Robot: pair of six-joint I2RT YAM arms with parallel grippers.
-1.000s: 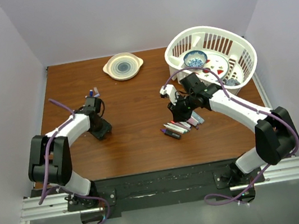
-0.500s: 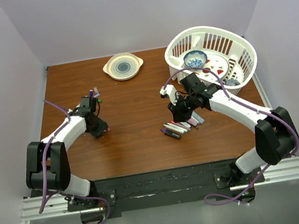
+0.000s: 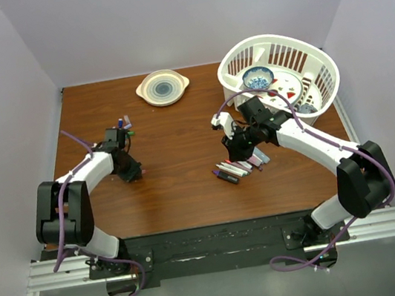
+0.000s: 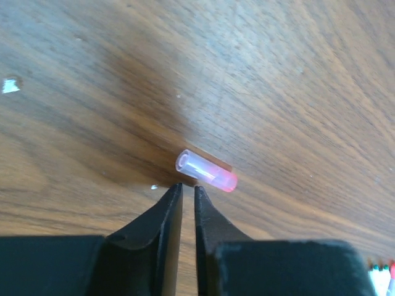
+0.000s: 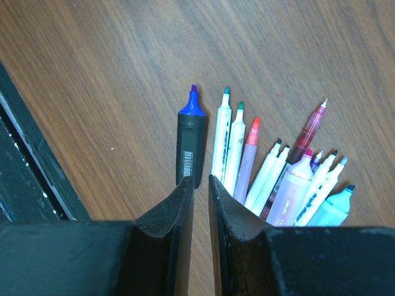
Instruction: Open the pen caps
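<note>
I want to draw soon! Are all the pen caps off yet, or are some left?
Nearly done, it seems. The pens by the right fingers all show bare tips. A pink cap lies loose on the table before the left fingers. Both pairs hold nothing; hidden capped pens are possible.

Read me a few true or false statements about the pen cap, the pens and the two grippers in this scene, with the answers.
1. A pink cap lies on the table just ahead of the left gripper. True.
2. The left gripper grips that cap. False: its jaws are nearly together with nothing between them, and the cap lies free on the wood.
3. The pens in front of the right gripper show bare tips. True.
4. The white basket stands at the table's left edge. False: it stands in the far right corner.
</note>
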